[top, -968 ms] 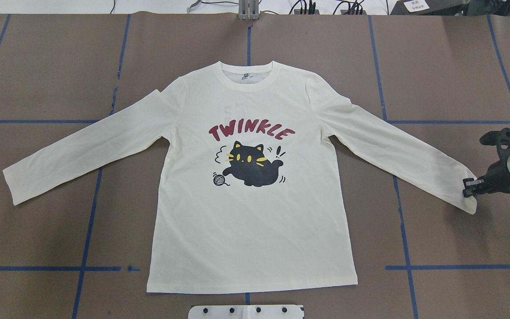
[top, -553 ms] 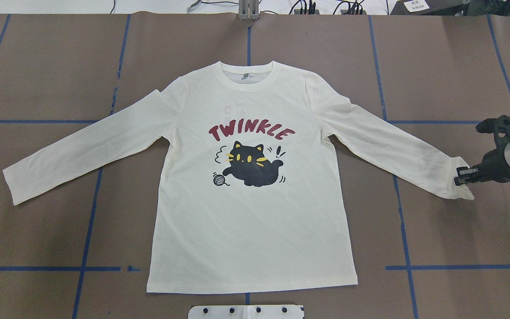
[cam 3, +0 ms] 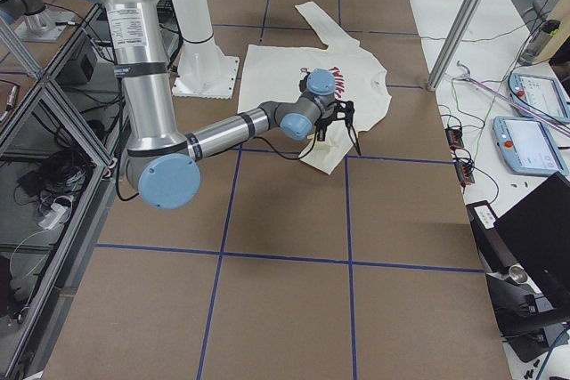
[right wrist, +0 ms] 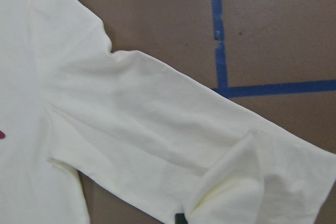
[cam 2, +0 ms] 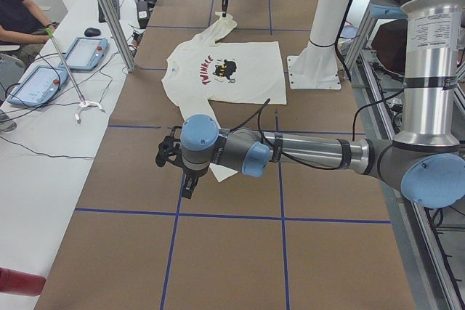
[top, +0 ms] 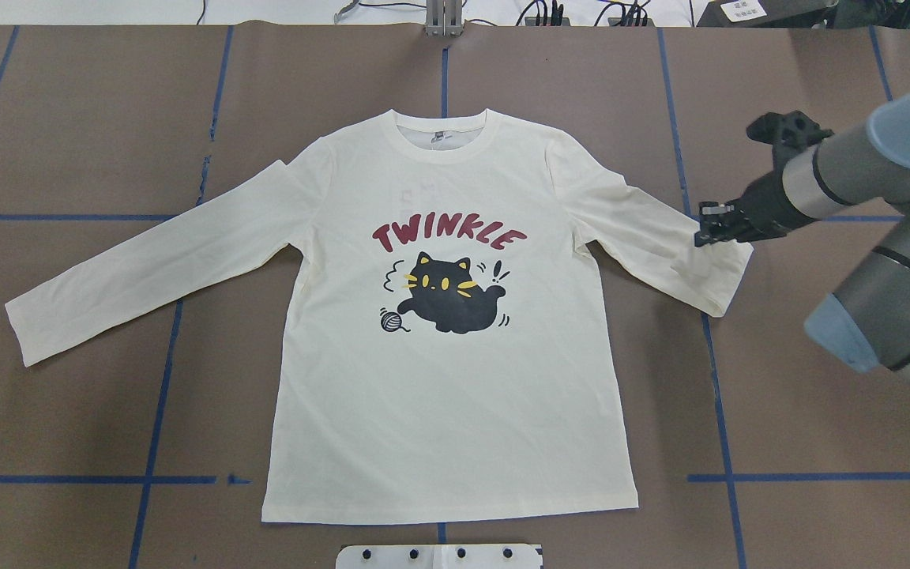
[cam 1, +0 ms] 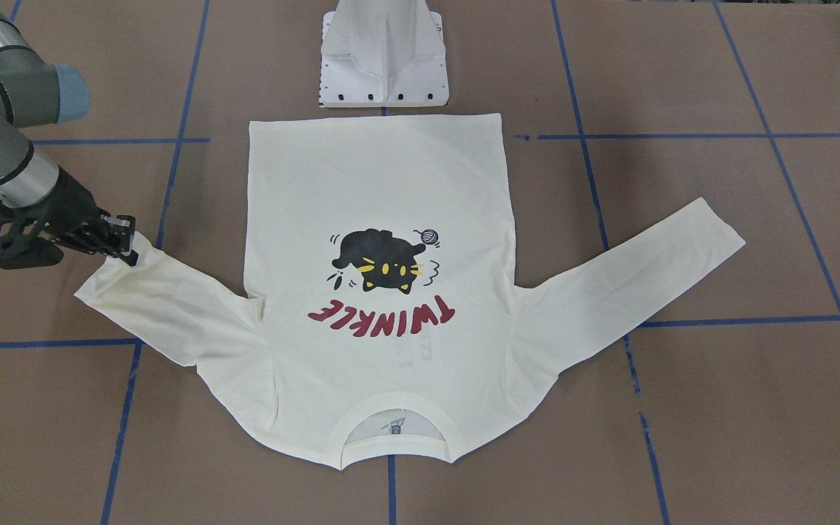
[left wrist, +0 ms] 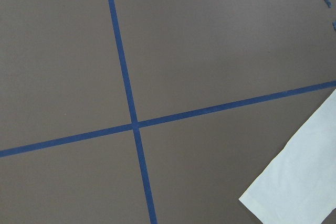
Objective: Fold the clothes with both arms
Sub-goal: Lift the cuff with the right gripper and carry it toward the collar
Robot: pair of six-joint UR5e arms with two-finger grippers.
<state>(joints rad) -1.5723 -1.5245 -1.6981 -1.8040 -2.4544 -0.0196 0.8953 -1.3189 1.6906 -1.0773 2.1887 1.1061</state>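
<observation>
the brown surface (top: 68,118), crossed by blue tape lines (top: 152,442), is carrying the cream t-shirt (top: 439,411), which is lying flat and print-up in the middle, collar toward 12 o'clock in the overhead view. its body and the sleeve toward 9 o'clock are lying just as they were a second ago. the sleeve toward 3 o'clock is no longer stretching out to the view's edge: it is doubling back on itself, its cuff lifted and carried inward toward the shoulder. the right arm (top: 858,166) is now reaching much farther into the overhead view, and the right end effector (top: 706,233) is pinching that cuff between pressed-together fingers. the left arm (cam 2: 305,154) is showing only in the left side view, stretching high over the surface near the other cuff; whether the left end effector (cam 2: 187,188) is spread or pressed together, i cannot tell. in the right wrist view the raised cuff fabric is running off the bottom edge, so the grip itself is cut off.
</observation>
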